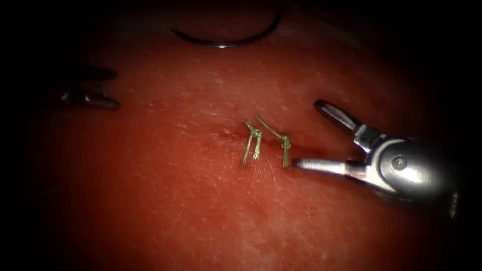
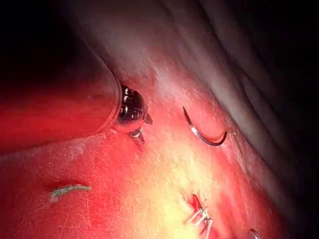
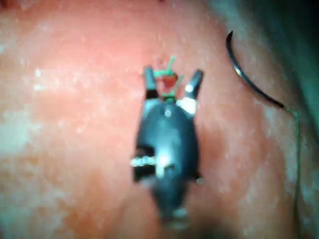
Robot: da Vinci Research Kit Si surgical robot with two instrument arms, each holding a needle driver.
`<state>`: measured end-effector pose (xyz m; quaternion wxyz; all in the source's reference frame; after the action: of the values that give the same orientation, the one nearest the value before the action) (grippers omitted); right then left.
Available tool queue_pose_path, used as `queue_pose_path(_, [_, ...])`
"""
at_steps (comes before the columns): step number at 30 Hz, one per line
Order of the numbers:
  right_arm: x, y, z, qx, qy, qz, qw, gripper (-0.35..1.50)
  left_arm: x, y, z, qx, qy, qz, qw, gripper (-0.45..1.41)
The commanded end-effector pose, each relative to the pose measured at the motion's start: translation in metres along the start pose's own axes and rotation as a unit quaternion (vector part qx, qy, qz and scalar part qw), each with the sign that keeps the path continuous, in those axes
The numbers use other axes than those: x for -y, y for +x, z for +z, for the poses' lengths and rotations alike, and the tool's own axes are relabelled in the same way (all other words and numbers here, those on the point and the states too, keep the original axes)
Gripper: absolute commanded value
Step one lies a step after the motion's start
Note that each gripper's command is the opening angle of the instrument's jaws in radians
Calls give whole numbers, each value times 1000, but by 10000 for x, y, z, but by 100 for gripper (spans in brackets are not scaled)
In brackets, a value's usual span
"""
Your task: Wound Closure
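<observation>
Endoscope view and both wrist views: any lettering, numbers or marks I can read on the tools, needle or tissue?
None: no text, number or sign is readable.
The right tool's claw, open and holding nothing, bears no marking.
The left tool's claw is too dark to tell.
The needle lies free on the tissue, unmarked; so are the knotted stitches.
</observation>
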<state>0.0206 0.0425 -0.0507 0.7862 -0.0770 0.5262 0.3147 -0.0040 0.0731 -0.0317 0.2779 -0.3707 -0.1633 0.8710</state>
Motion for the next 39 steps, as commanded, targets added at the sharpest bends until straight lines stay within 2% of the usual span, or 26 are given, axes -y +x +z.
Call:
queue_pose_path(1, [4,-5,8,-1,1,0,1000,147,2,-4,9,6,-7,3,1000,76])
queue_pose_path(6, [4,-5,7,-1,1,3,1000,147,2,-21,-4,68,-29,8,997,78])
queue_pose_path(7, [4,-6,7,-3,1,3,1000,147,3,-26,-15,88,-39,9,995,78])
queue_pose_path(8, [4,-6,7,-3,1,3,1000,147,3,-26,-15,88,-39,9,995,78])
queue_pose_path(12, [2,-6,6,-2,2,2,1000,147,10,-39,-55,137,-35,0,990,78])
queue_pose_path(15, [1,-7,6,-1,3,2,1000,147,16,-30,-79,137,-29,-1,990,77])
queue_pose_path(16, [0,-8,5,1,3,1,1000,147,18,-19,-94,136,-22,-3,990,75])
queue_pose_path(20, [-2,-9,5,1,4,1,1000,147,15,4,-120,138,-13,-11,990,72])
queue_pose_path(22, [-3,-8,5,3,7,1,1000,147,4,27,-129,111,-19,-19,994,69])
queue_pose_path(26, [-3,-7,4,17,25,-1,1000,145,-16,57,-121,51,-33,-17,998,67])
queue_pose_path(27, [-2,-6,2,25,44,-2,999,138,-29,69,-110,29,-46,-17,998,66])
queue_pose_path(32, [-6,1,-3,45,71,-11,996,122,-61,85,-79,-25,-63,4,998,66])
queue_pose_path(33, [-9,6,-4,47,73,-12,996,120,-77,87,-68,-67,-66,23,995,65])
queue_pose_path(36, [-10,14,-7,59,78,-13,995,120,-92,99,-52,-118,-51,52,990,62])
queue_pose_path(39, [-8,19,-10,73,84,-16,994,120,-100,111,-33,-140,-48,61,987,62])
